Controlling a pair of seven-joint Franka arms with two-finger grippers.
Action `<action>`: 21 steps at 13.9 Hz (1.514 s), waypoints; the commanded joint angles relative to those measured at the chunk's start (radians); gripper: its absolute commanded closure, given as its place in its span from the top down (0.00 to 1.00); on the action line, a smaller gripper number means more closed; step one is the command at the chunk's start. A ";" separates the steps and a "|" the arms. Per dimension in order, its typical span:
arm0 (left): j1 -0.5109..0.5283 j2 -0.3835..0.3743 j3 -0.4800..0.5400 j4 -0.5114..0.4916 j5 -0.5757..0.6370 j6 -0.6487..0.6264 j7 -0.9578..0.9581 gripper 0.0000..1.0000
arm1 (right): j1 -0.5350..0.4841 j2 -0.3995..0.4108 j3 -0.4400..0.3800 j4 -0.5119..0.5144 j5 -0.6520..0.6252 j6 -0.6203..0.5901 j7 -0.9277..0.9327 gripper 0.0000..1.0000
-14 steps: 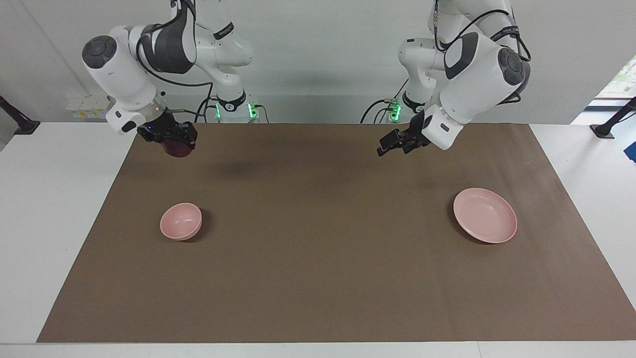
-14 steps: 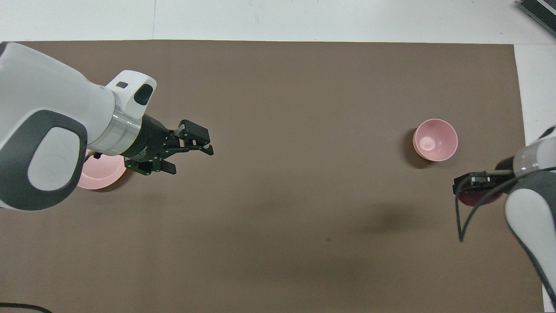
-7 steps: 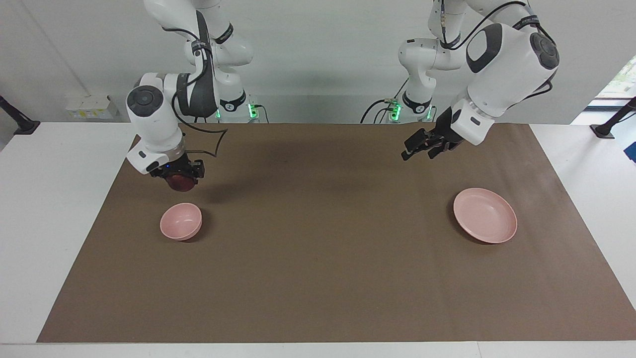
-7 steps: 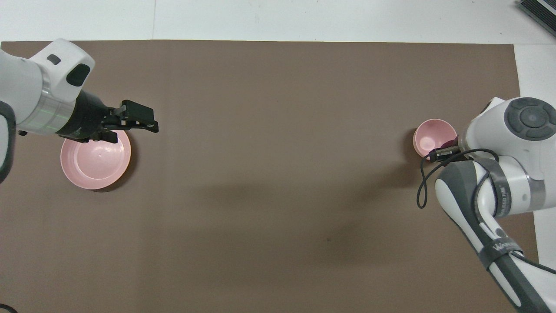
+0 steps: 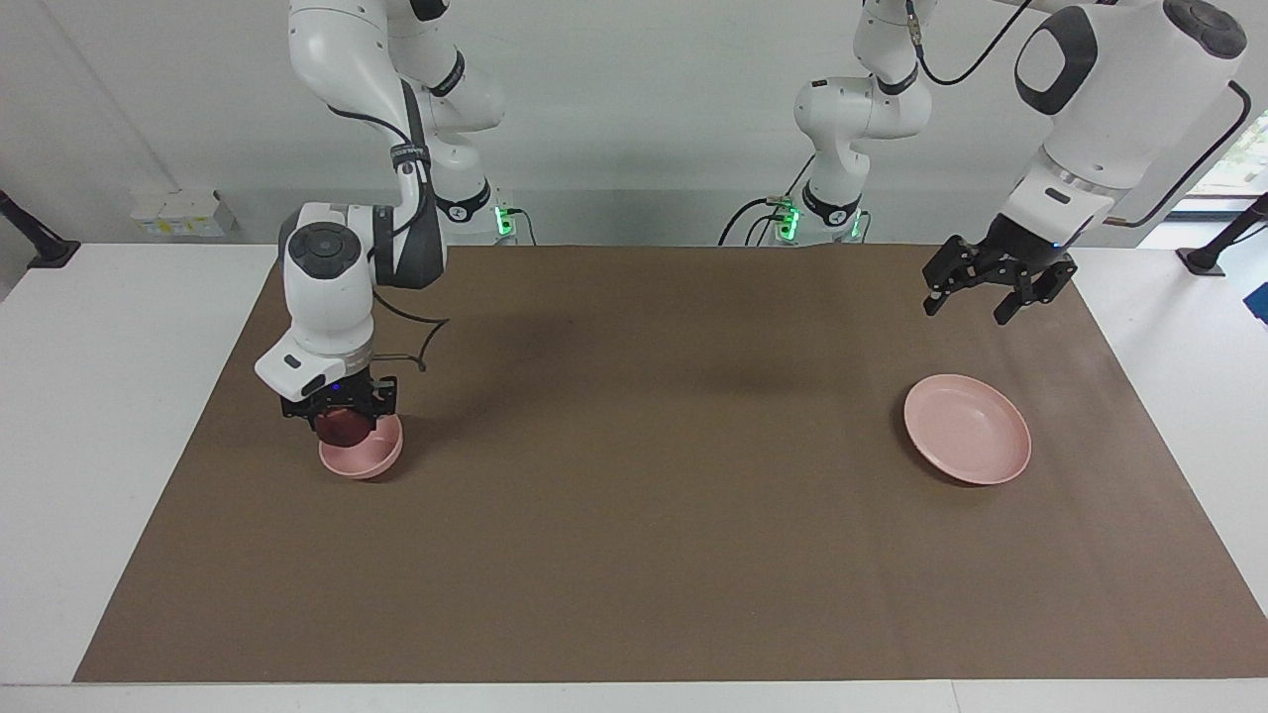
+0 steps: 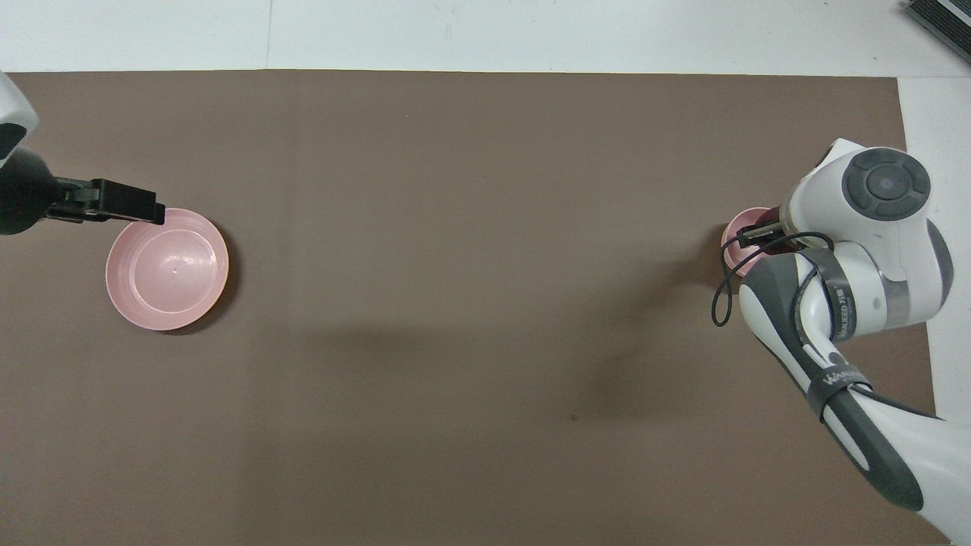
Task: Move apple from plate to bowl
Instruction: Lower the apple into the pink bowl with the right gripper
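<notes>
The firm, smooth apple [image 5: 342,428] was held across its widest part by the right gripper [image 5: 341,414] over the bowl [image 5: 363,459], while the left gripper [image 5: 991,287] was spread wide above the mat [image 5: 634,555].

The plate [image 6: 167,269] lies bare on the brown mat [image 6: 470,303] at the left arm's end of the desk, the left gripper [image 6: 121,211] over its rim. The right arm [image 6: 850,303] covers most of the bowl [image 6: 734,244].

White table [image 5: 119,396], brown mat [image 5: 644,515], pink bowl [image 5: 371,461], plate [image 5: 966,428], well apart
</notes>
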 commanded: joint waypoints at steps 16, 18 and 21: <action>0.010 -0.091 0.056 -0.004 0.082 -0.256 0.010 1.00 | -0.005 0.091 0.004 0.010 -0.010 0.047 0.020 0.62; 0.010 -0.091 0.056 -0.004 0.082 -0.260 0.009 1.00 | -0.005 0.093 0.004 0.006 -0.004 0.047 0.024 0.71; 0.011 -0.091 0.056 -0.004 0.082 -0.260 0.009 1.00 | -0.005 0.093 0.004 0.006 -0.001 0.047 0.024 0.87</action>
